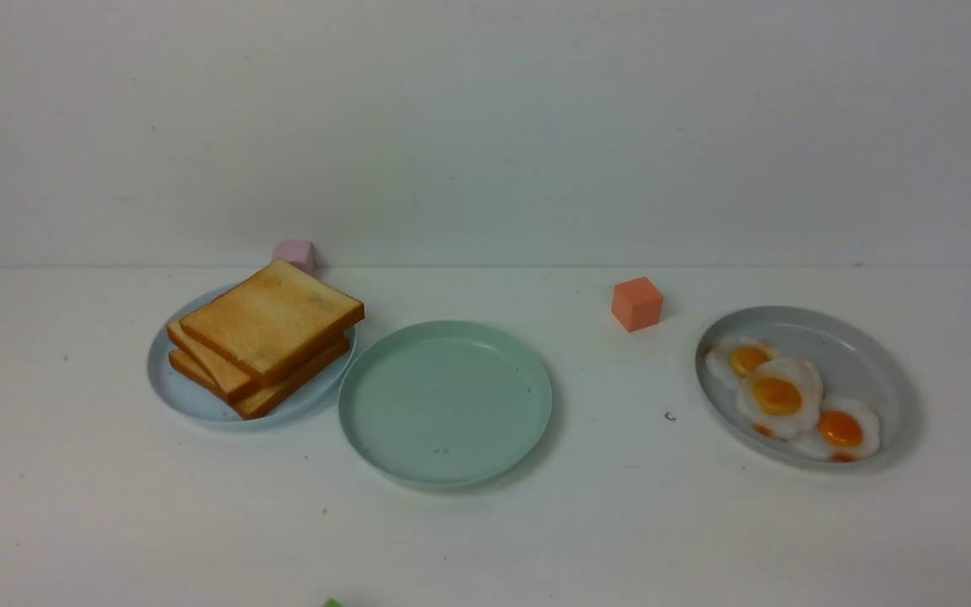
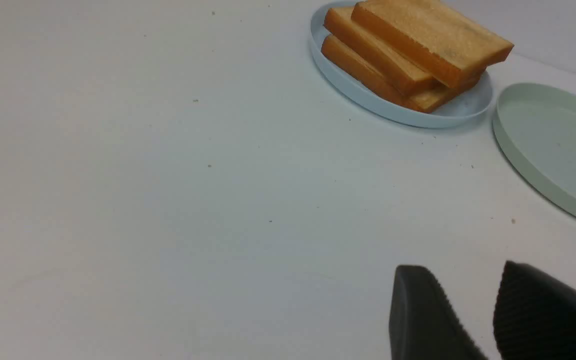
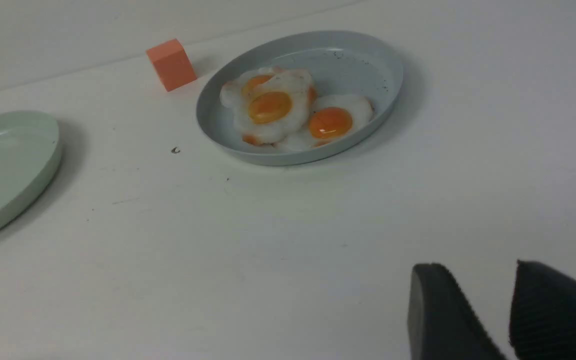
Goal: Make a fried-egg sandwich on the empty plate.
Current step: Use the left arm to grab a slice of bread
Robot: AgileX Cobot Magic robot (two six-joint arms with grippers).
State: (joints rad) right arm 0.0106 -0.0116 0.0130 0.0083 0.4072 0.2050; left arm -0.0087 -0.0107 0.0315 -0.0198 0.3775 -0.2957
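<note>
The empty mint-green plate (image 1: 445, 403) lies mid-table; it also shows in the left wrist view (image 2: 553, 145) and the right wrist view (image 3: 3, 165). Three toast slices (image 1: 270, 327) are stacked on a light-blue plate (image 1: 178, 384) to its left, also seen in the left wrist view (image 2: 418, 45). Three fried eggs (image 1: 780, 394) lie in a grey plate (image 1: 865, 354) at the right, also seen in the right wrist view (image 3: 283, 107). No assembled sandwich is in view. My left gripper (image 2: 463, 280) and right gripper (image 3: 475, 277) are open and empty, well short of the plates. Neither arm shows in the front view.
An orange cube (image 1: 636, 303) stands behind and between the mint and grey plates, also seen in the right wrist view (image 3: 171, 64). A pink cube (image 1: 295, 253) stands behind the toast. A white wall rises at the table's back.
</note>
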